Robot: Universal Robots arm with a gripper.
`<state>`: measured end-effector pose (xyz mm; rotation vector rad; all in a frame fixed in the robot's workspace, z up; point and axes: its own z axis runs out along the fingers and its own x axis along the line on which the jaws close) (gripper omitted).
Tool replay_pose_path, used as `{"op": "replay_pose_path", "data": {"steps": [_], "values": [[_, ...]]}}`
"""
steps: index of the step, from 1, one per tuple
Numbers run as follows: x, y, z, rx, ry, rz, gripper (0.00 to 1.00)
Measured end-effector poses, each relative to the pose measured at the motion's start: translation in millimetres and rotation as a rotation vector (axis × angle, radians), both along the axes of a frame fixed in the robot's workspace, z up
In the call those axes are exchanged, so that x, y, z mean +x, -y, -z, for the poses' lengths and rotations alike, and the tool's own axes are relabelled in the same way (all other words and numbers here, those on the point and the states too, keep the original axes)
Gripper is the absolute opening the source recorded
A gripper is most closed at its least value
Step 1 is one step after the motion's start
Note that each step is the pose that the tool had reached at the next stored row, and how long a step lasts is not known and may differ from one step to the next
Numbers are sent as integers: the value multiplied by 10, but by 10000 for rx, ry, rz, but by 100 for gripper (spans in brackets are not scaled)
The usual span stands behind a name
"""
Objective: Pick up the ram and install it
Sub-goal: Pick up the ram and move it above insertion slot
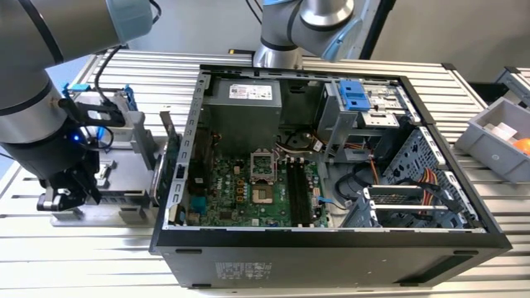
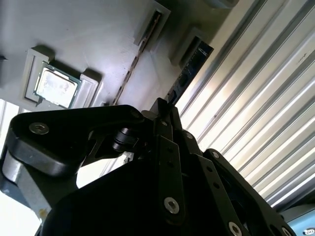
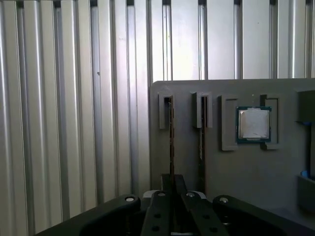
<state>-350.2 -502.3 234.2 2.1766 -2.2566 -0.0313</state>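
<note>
Setting: a ribbed metal counter (image 1: pixel 83 248) carries an open black computer case (image 1: pixel 331 251), which lies on its side with its green circuit board (image 1: pixel 240 186) exposed.

Arm: a grey robot arm (image 1: pixel 33 105) reaches down at the exterior view's left, beside the case.

Holder: a grey slotted holder (image 3: pixel 236 187) sits on the counter just beside the case, under the arm.

End effector: the end effector (image 3: pixel 172 181) hangs low over the holder. In both wrist views its two dark fingers are clenched on a thin stick standing on edge.

Ram: the ram (image 3: pixel 171 142) is that stick, gripped near one end. Its far end is raised clear above a narrow slot of the holder, at the edge nearest the bare counter. In the second wrist view the ram (image 2: pixel 189 71) runs out from between the fingers towards the slot.

Second stick: a second stick (image 3: pixel 202 132) stands on edge in the next slot, parallel to the ram and apart from the fingers.

Processor: a square silver chip (image 3: pixel 253 124) lies flat in a recess beyond the second stick.

Bin: a grey bin (image 1: pixel 488 133) stands at the exterior view's right, well apart from the arm.
</note>
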Motion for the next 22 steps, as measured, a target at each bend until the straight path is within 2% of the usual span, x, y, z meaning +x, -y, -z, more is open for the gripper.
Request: {"op": "replay_pose_path", "data": {"steps": [13,22], "values": [[-2,-1,-59,-33,-1,0,0],[-2,-1,-119,-30,1,1,0]]}}
